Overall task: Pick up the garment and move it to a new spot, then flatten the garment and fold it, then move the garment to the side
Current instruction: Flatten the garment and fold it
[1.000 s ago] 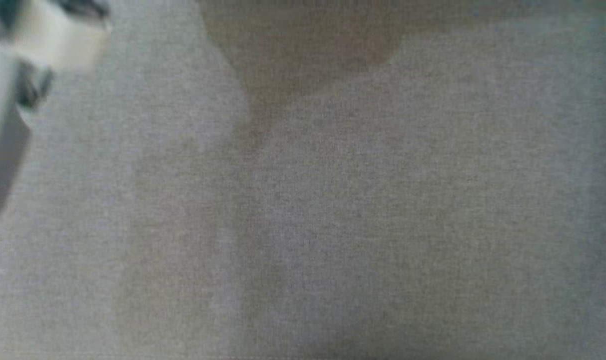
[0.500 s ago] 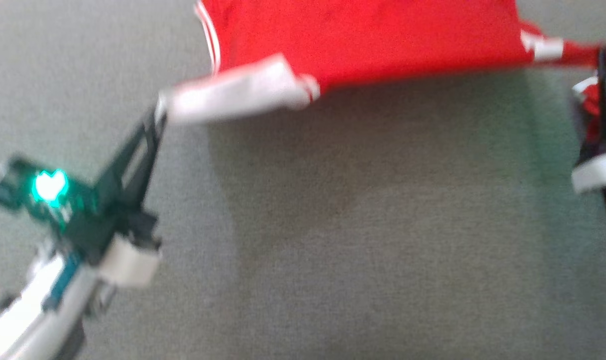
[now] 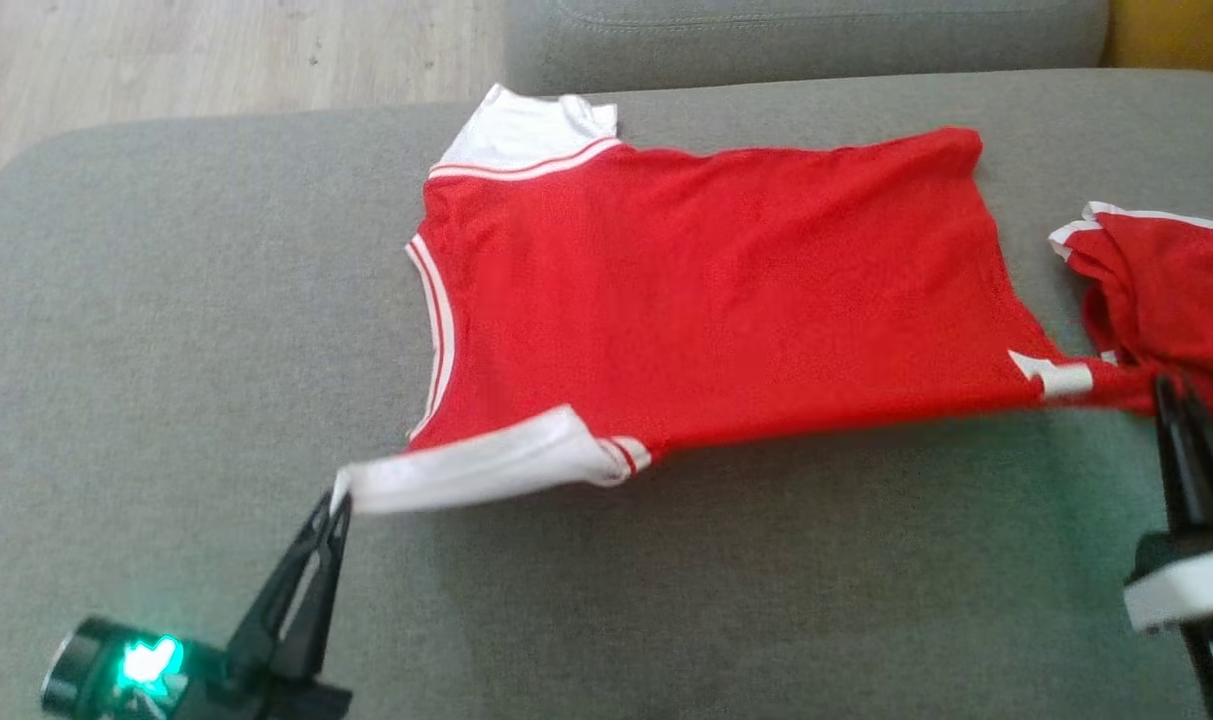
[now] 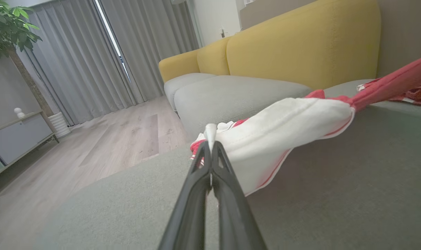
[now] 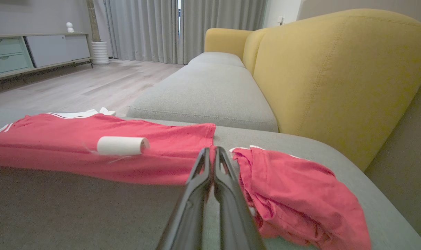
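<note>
Stretching the garment [image 3: 706, 300] across the middle of the sofa cushion [image 3: 166, 300] with left hand [image 3: 338, 498] pinching its white sleeve [image 3: 476, 470] and right hand [image 3: 1169, 386] pinching its hem corner [image 3: 1116, 383], risking snagging the crumpled red cloth [image 3: 1166, 280] at the cushion's right end.

High head camera, two low wrist cameras.
The head view looks steeply down on the grey sofa seat [image 3: 166, 300]; each wrist view skims that seat from close behind the left gripper [image 4: 210, 147] or right gripper [image 5: 213, 152], toward the yellow backrest [image 5: 335, 69]. All share the red garment [image 3: 716, 300].
</note>
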`<state>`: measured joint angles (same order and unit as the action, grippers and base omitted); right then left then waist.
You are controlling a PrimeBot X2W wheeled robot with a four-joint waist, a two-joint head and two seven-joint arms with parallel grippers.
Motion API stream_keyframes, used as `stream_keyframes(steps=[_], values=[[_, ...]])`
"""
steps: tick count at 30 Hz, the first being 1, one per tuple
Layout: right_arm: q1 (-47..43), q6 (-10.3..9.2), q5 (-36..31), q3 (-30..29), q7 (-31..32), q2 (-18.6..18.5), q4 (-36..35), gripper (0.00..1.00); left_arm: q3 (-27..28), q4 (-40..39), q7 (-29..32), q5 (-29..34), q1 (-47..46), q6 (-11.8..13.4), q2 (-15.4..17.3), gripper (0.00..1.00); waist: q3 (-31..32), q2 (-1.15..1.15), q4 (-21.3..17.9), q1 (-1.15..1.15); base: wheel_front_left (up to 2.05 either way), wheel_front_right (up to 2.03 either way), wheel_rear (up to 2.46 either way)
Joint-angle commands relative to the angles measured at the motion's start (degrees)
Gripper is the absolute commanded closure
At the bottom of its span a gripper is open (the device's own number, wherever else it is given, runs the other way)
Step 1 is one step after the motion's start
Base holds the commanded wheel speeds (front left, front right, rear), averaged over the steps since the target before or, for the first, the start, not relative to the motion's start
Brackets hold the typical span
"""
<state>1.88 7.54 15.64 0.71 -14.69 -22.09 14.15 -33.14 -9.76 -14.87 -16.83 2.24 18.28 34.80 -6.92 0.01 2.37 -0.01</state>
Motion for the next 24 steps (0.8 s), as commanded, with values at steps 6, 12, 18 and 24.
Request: stream_keyframes(steps=[6, 12, 18, 24], values=[[-1.87, -0.05, -0.95, 0.01, -0.30, -0.44, -4.60, 1.00, 2.57, -1.37, -0.13, 0.87, -2.51, -0.60, 1.54, 1.00, -2.69, -0.01, -1.72, 0.01, 0.00, 0.00, 0.00], [1.97, -0.05, -1.17, 2.09, -0.30, -0.54, -1.85, 1.00, 1.56, 2.60, 1.02, 2.17, -9.05, -2.67, 0.25, 1.00, -5.90, -0.01, -2.15, 0.01, 0.00, 0.00, 0.00], [7.81, -0.05, -0.85, 3.53, -0.30, -0.76, 2.15, 1.00, 0.85, 8.53, 0.89, 4.55, -18.67, -4.56, -2.22, 1.00, -9.45, -0.01, -1.67, 0.01, 0.00, 0.00, 0.00], [13.80, -0.05, -0.50, 5.89, -0.30, -1.40, 5.62, 1.00, 0.84, 15.17, 0.28, 6.39, -28.54, -7.41, -3.75, 1.00, -12.80, -0.01, -1.34, 0.01, 0.00, 0.00, 0.00]])
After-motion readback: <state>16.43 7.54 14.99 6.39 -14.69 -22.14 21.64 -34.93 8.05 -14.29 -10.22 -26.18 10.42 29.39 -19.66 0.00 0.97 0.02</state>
